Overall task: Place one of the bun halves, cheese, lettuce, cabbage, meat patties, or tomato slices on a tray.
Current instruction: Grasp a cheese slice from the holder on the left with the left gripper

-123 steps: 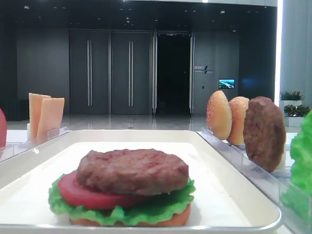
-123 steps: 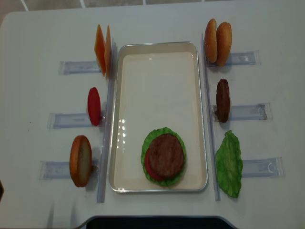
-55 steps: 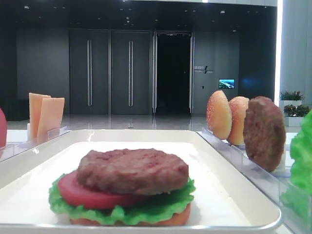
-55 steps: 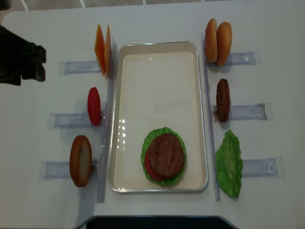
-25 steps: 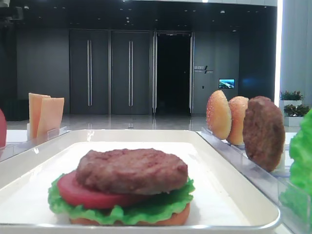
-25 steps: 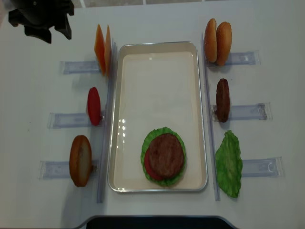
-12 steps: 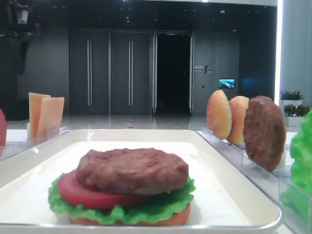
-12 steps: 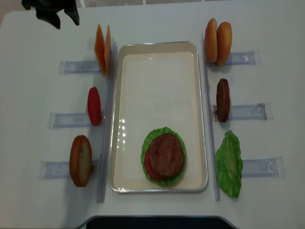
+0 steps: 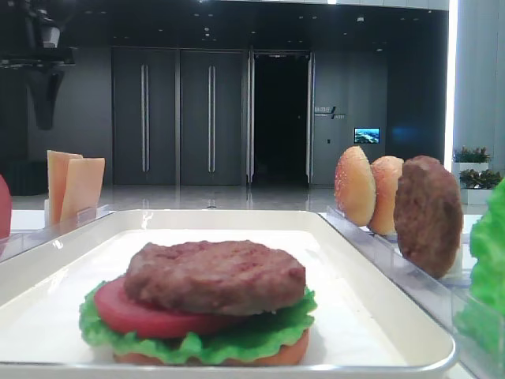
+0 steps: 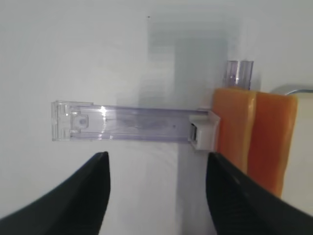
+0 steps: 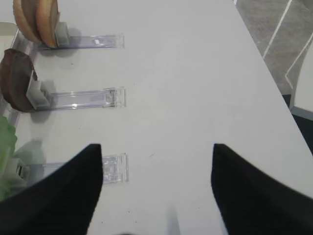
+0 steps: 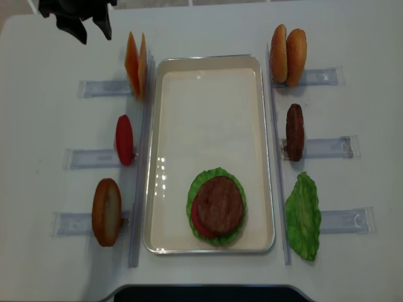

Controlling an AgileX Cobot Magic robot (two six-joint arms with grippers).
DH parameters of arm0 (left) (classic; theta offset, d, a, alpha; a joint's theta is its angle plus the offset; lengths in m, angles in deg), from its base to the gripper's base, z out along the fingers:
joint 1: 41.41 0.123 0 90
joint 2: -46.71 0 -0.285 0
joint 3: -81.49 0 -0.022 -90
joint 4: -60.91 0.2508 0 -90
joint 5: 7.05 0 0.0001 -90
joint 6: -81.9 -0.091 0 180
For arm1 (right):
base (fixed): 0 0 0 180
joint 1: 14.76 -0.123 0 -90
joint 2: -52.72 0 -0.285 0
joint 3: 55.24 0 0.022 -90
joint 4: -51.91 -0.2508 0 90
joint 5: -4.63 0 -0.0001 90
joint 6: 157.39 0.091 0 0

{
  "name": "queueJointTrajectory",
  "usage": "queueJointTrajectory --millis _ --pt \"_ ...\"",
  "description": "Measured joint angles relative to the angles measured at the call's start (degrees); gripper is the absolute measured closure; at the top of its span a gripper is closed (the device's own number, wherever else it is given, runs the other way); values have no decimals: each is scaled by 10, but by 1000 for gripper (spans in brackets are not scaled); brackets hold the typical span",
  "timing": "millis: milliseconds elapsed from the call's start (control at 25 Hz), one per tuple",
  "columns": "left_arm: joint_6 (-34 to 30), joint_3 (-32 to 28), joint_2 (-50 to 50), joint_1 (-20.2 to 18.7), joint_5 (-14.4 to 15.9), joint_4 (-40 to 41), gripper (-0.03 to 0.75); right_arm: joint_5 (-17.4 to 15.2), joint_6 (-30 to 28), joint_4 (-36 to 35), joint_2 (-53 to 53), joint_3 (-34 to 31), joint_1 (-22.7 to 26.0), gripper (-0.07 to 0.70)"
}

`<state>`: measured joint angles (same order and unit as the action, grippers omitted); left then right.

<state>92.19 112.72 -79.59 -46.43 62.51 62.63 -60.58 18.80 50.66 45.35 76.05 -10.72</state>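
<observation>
Partial stack sits on the tray [image 12: 208,94] near its front edge: lettuce [image 12: 200,182] with a tomato slice [image 12: 196,219] and a meat patty [image 12: 219,205] on top; the low front view also shows an orange bun base under the leaf. Rest of the tray is bare. Two cheese slices [image 12: 136,64] stand upright in their clear rack [image 12: 104,88] just outside the tray's far-left corner, not yet moved. Left gripper [image 12: 85,25] hangs over the surface's far-left corner, near the cheese but apart from it; its fingers [image 10: 63,196] are spread wide and empty, with the rack and cheese edges showing between them in the wrist view. Right gripper [image 11: 156,191] hovers by the surface's right edge beside the racks, fingers spread, holding nothing. Judgement: cheese is likely the next layer. Unused: spare tomato, buns, patty and lettuce in the side racks.
</observation>
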Motion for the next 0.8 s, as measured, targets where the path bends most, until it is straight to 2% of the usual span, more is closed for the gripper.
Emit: queueJointTrajectory --millis 480,800 --pt "79 1 0 -97 -19 16 244 0 0 0 0 0 0 150" --pt "106 1 0 -129 -21 33 244 0 0 0 0 0 0 150"
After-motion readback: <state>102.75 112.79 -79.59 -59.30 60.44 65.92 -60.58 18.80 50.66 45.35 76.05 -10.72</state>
